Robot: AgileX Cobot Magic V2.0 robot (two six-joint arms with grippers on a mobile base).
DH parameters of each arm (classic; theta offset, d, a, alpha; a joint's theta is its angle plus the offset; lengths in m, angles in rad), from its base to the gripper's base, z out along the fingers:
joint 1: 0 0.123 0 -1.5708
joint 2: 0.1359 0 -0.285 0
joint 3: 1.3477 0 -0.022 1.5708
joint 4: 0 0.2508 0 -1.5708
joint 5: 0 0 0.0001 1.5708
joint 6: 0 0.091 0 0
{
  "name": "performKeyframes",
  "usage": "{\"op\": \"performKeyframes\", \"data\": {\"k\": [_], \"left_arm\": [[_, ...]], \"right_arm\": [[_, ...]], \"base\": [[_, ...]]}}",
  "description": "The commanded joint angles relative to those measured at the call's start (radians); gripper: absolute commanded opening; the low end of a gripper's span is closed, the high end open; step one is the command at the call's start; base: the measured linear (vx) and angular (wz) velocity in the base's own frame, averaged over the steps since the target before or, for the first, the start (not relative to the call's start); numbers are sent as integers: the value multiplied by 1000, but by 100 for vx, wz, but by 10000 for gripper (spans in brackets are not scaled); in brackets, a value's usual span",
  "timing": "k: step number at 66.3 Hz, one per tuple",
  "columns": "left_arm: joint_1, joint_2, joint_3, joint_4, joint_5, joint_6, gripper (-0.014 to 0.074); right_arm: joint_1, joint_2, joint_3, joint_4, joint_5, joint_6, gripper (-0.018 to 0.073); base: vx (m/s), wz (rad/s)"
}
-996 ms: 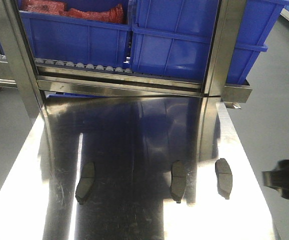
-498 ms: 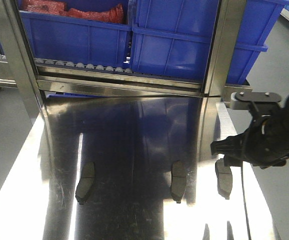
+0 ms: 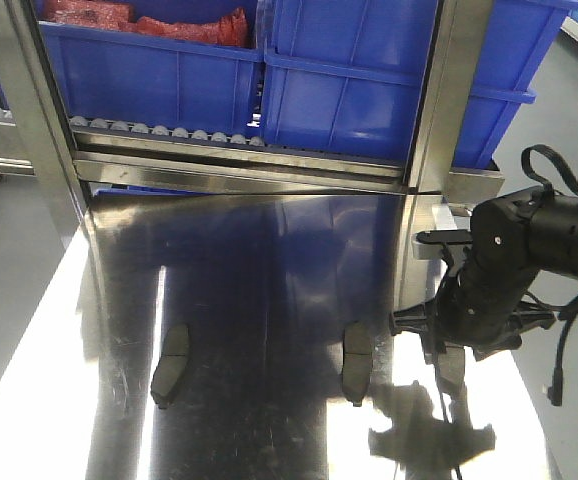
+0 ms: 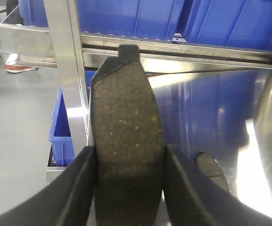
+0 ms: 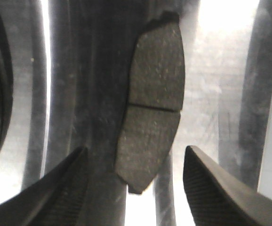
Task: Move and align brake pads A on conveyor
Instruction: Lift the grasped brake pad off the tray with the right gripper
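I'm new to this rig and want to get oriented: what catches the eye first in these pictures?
A brake pad fills the left wrist view, clamped in the left gripper between its fingers. Over the shiny steel table, the right gripper hangs with fingers open either side of a second brake pad lying flat. Blue bins line the rack behind.

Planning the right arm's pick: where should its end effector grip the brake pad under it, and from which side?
Probably from straight above, pinching the brake pad across its long edges at the middle groove: it lies flat on the steel table, narrowest across, and the open right end effector straddles it.
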Motion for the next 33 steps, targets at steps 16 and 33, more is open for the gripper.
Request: {"op": "performKeyframes", "data": {"k": [16,33], "left_arm": [[-4,4,-30,-7,-91,-4,-6],[-4,4,-30,-7,-91,-4,-6]], "right_arm": [[-52,20,-89,20,2,30,433],[-71,20,-89,27,-8,-17,433]], "base": [[0,0],[0,0]]}}
